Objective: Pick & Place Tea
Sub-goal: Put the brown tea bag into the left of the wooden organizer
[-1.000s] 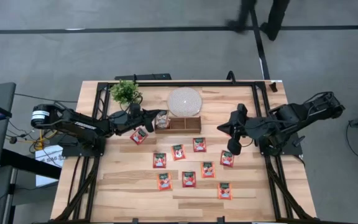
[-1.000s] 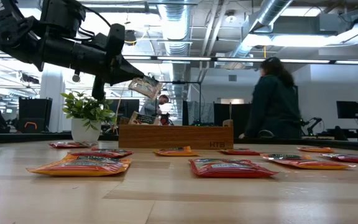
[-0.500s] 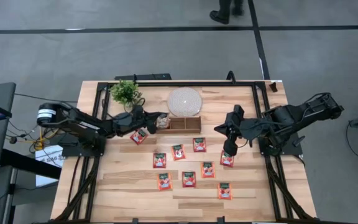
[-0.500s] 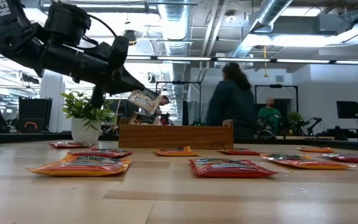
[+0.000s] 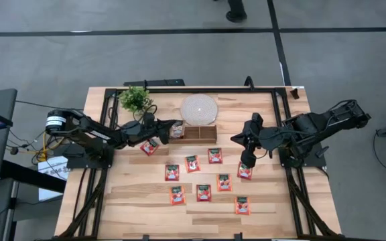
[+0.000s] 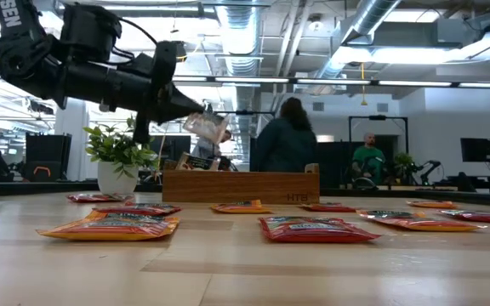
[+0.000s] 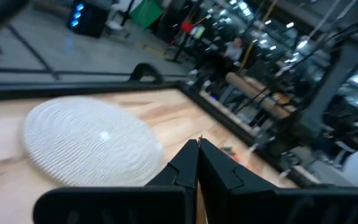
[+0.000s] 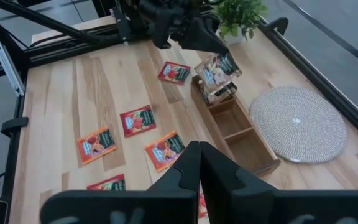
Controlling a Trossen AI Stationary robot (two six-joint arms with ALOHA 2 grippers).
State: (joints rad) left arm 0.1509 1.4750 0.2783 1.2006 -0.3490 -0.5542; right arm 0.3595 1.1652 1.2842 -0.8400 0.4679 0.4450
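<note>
The left claw hangs above the plant-side end of the wooden tray, its fingers pinched together on a pale tea packet that dangles from the tips clear of the table. Just under the claw, more packets stand upright in the tray's end compartment; the two compartments farther from the claw look bare. Beyond the tray from the claw lies the round woven mat, and behind the claw stands a small potted plant. One red packet lies flat on the table right beside the claw, on the side away from the plant. Eight more red packets lie scattered flat farther out toward the table's middle. The right claw waits well apart across the table, fingertips together and empty, well higher than the red packet nearest to it.
</note>
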